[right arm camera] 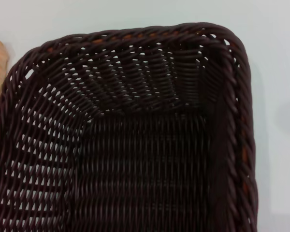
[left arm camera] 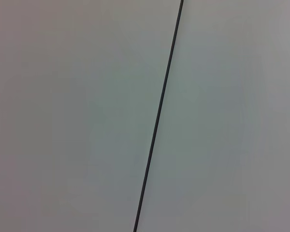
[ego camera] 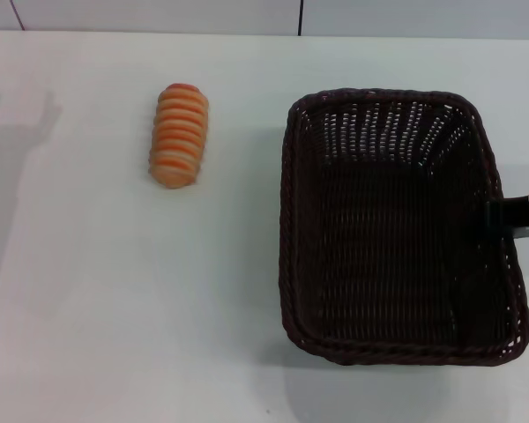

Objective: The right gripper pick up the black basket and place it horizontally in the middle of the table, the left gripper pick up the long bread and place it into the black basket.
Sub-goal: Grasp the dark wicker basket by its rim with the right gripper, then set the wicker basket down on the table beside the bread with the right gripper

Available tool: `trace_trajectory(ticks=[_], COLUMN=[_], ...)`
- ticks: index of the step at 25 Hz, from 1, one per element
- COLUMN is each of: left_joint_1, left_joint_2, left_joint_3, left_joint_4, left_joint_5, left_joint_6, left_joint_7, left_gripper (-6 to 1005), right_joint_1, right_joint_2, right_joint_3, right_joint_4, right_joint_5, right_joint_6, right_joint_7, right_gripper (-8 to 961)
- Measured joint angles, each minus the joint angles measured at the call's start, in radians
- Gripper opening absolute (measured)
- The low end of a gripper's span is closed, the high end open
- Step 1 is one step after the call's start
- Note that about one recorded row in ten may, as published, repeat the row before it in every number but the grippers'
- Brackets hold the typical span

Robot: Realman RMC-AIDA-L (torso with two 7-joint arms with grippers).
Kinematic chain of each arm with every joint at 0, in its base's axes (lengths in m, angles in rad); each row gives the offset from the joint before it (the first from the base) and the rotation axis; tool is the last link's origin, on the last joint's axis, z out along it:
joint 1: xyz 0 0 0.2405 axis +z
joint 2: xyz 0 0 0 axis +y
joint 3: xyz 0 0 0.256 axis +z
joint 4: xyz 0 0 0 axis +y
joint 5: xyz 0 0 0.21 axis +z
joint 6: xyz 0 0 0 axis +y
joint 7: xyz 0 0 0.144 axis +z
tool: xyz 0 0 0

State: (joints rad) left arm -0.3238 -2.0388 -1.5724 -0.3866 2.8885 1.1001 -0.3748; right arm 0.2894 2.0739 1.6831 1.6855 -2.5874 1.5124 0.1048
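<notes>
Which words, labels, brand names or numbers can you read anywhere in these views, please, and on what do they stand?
None: no text shows on the dark woven wicker basket, the orange-and-cream striped bread roll or the plain white table.

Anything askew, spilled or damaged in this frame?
Nothing stands out. The black basket sits upright and empty on the table, weave intact, with the right gripper at its right rim. The long bread lies whole on the table to the basket's left, apart from it.
</notes>
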Motion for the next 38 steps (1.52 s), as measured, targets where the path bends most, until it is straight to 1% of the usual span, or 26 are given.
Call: trace_trajectory(ticks=[2, 8, 17, 19, 20, 22, 27, 29, 30, 31, 32, 34, 35, 36, 38], left_joint_1=[-0.001, -0.002, 0.002, 0.003, 0.003, 0.004, 0.006, 0.006, 0.006, 0.006, 0.005, 0.003, 0.002, 0.0, -0.003], left_joint_2=[0.0, -0.002, -0.005, -0.005, -0.006, -0.009, -0.013, -0.015, -0.016, -0.016, -0.016, -0.017, -0.017, -0.018, -0.018], left_joint_3=[0.0, 0.0, -0.002, -0.003, -0.009, -0.015, -0.033, -0.041, -0.041, -0.041, -0.042, -0.045, -0.048, -0.054, -0.063], left_joint_4=[0.0, -0.002, -0.014, -0.014, -0.014, -0.014, -0.014, -0.014, -0.014, -0.014, -0.014, -0.014, -0.014, -0.014, -0.014], left_joint_5=[0.0, 0.0, 0.0, 0.0, 0.0, 0.0, 0.0, 0.0, 0.0, 0.0, 0.0, -0.001, -0.002, -0.002, -0.004], left_joint_6=[0.0, 0.0, -0.002, -0.003, -0.007, -0.008, -0.009, -0.014, -0.015, -0.019, -0.024, -0.029, -0.032, -0.038, -0.042], left_joint_7=[0.0, -0.001, -0.004, -0.003, 0.0, 0.001, 0.0, -0.003, -0.003, -0.003, -0.001, 0.001, 0.001, 0.0, -0.003], left_gripper=[861, 861, 861, 861, 861, 861, 862, 862, 862, 862, 862, 862, 862, 862, 862], right_joint_1=[0.001, 0.005, 0.04, 0.049, 0.059, 0.065, 0.112, 0.127, 0.14, 0.14, 0.148, 0.169, 0.196, 0.196, 0.223], right_joint_2=[0.0, 0.0, 0.0, 0.0, 0.0, 0.0, 0.0, 0.001, -0.001, -0.001, -0.003, -0.007, -0.007, -0.007, -0.007], right_joint_3=[0.0, 0.008, 0.004, 0.004, 0.005, 0.005, 0.001, 0.001, 0.009, 0.009, 0.015, 0.027, 0.037, 0.037, 0.043], right_joint_4=[0.0, -0.001, 0.006, 0.01, 0.012, 0.012, 0.016, 0.018, 0.019, 0.019, 0.019, 0.019, 0.019, 0.019, 0.015], right_joint_5=[-0.002, -0.013, -0.082, -0.092, -0.095, -0.095, -0.088, -0.059, 0.012, 0.012, 0.046, 0.104, 0.131, 0.131, 0.14], right_joint_6=[-0.002, -0.013, -0.109, -0.142, -0.18, -0.191, -0.22, -0.231, -0.233, -0.233, -0.23, -0.208, -0.175, -0.175, -0.146], right_joint_7=[0.0, -0.025, -0.21, -0.252, -0.312, -0.339, -0.508, -0.591, -0.685, -0.685, -0.726, -0.806, -0.862, -0.862, -0.896], right_gripper=[315, 148, 147, 147, 147, 147, 146, 146, 146, 146, 146, 146, 146, 146, 146])
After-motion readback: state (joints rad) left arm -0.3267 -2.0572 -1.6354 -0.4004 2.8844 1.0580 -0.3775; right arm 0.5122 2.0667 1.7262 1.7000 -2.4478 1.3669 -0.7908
